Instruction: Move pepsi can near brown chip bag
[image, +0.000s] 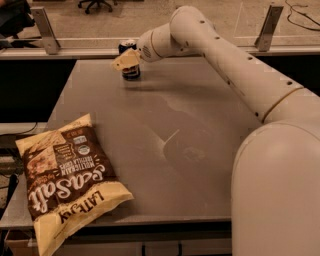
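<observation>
My gripper (126, 61) at pepsi can (132, 73), far edge of table (210, 115), overlapping can's upper half. Grip state: can't tell. Need centred, firm hold before lift. Brown chip bag (65, 180) near-left corner, well apart.

Office-like lab: rolling chair (95, 4), floor cables (301, 15); gripper (125, 60) at pepsi can (132, 73).
</observation>
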